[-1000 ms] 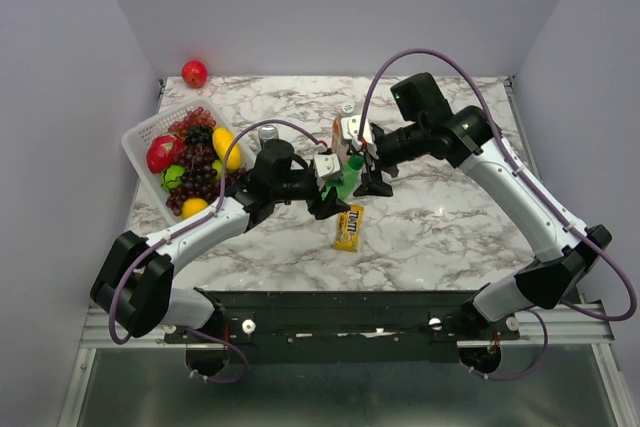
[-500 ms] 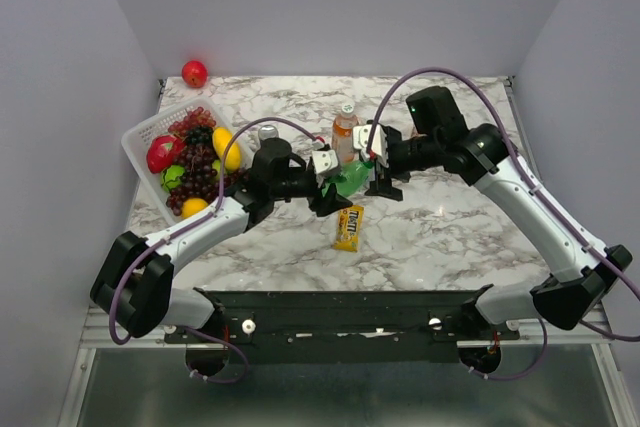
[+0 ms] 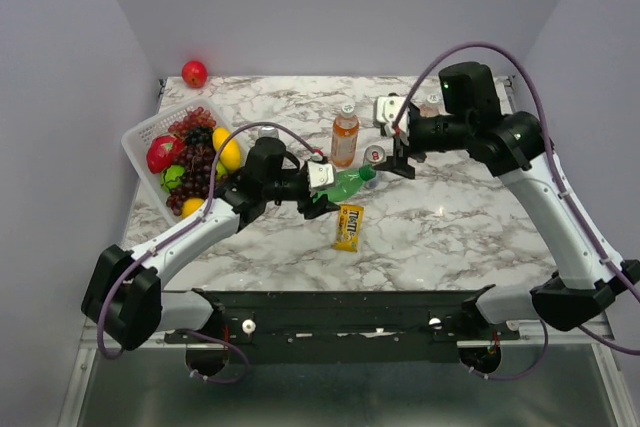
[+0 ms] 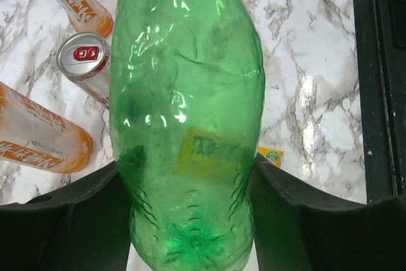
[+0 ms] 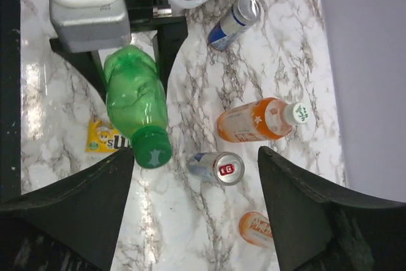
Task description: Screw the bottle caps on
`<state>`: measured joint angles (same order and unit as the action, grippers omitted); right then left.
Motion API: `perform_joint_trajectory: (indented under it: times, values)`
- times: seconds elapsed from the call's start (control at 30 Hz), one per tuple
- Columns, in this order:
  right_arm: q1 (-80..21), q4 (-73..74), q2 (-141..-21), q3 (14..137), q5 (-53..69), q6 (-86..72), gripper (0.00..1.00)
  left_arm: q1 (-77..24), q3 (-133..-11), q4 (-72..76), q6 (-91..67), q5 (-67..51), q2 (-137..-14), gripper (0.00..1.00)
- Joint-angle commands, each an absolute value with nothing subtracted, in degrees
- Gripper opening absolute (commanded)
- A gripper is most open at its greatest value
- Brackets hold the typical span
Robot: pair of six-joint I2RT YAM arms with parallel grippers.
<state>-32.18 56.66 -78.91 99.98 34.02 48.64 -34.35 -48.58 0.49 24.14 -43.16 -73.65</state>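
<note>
Over the table (image 3: 450, 217), left gripper (image 3: 322, 192) clamps the green bottle (image 3: 348, 183), neck outside its view; right gripper (image 3: 402, 155) gapes empty.

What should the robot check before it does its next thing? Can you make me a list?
1. Green bottle gripped by the left gripper: ok.
2. Green cap sitting on the green bottle: ok.
3. Green cap screwed tight: cannot tell.
4. Right gripper open and empty, ready for the next cap: ok.
5. Standing orange bottle has its white cap on: ok.
6. Other orange bottle has a cap: cannot tell.
</note>
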Motion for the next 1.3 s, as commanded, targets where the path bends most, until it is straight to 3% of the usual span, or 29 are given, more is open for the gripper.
perform_joint_trajectory:
  times: [0.0,0.17,0.5,1.27]
  values:
    - [-32.4,65.8,-74.4,94.8,38.9,64.2,0.82,-34.5,-46.2,-5.6,32.8,-42.2,-68.1,0.00]
    - [-33.2,67.2,-71.8,89.7,41.0,73.7,0.80,-35.3,-45.2,-6.1,35.9,-39.7,-65.5,0.00]
    - [-35.6,59.7,-72.1,87.6,42.4,71.3,0.67,-36.4,-46.8,-7.1,38.2,-39.2,-65.7,0.00]
    - [-38.1,54.7,-72.5,83.1,39.6,69.4,0.57,-36.7,-47.4,-2.6,33.7,-38.5,-65.5,0.00]
